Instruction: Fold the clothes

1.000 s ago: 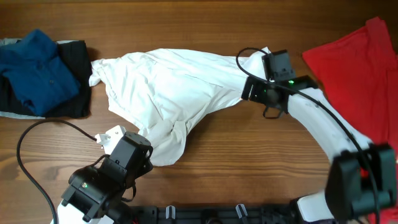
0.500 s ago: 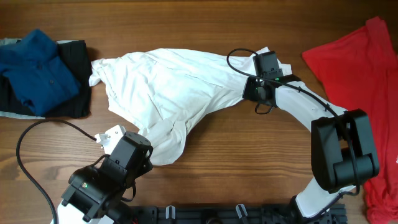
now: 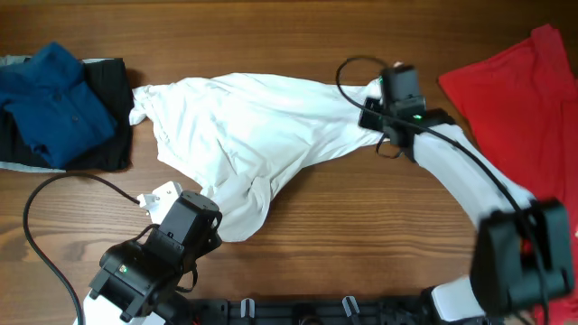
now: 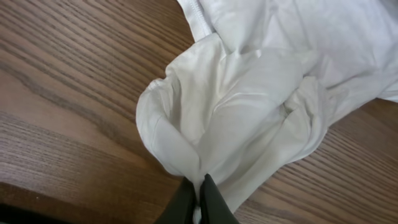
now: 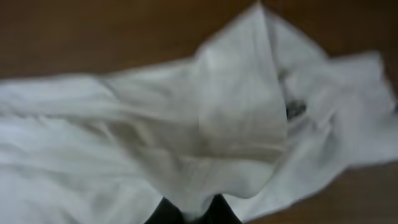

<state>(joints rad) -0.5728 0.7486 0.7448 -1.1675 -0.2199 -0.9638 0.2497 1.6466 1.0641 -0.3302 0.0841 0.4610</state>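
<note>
The white T-shirt [image 3: 244, 126] lies crumpled across the middle of the wooden table, stretched out toward the right. My left gripper [image 3: 209, 233] is at its lower tip, and the left wrist view shows the jaws [image 4: 199, 200] shut on a bunched fold of white cloth [image 4: 249, 106]. My right gripper [image 3: 374, 116] is at the shirt's right end. In the blurred right wrist view its dark fingers [image 5: 193, 214] pinch a fold of the cloth [image 5: 186, 124]. A small dark mark [image 5: 295, 109] shows on the fabric.
A dark blue shirt [image 3: 54, 104] lies on a black garment [image 3: 110, 149] at the far left. A red T-shirt [image 3: 524, 99] is spread at the right edge. The left arm's black cable [image 3: 36, 226] loops over the table's front left.
The right gripper went from open to shut on the shirt's right end and shifted slightly toward the far edge, drawing the cloth with it. The left arm has not moved.
</note>
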